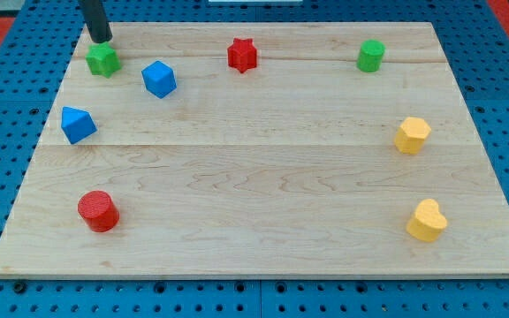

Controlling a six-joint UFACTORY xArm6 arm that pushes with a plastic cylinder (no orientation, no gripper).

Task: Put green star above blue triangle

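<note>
The green star (102, 60) lies near the board's top left corner. My tip (102, 41) is just above it in the view, touching or nearly touching its upper edge. The blue triangle (78, 124) lies below the star, near the left edge. A blue cube (159, 79) sits to the right of the star.
A red star (242, 55) lies at the top middle and a green cylinder (371, 56) at the top right. A yellow hexagon (412, 134) and a yellow heart (427, 221) lie on the right side. A red cylinder (98, 211) lies at the lower left. The wooden board (263, 177) rests on a blue pegboard.
</note>
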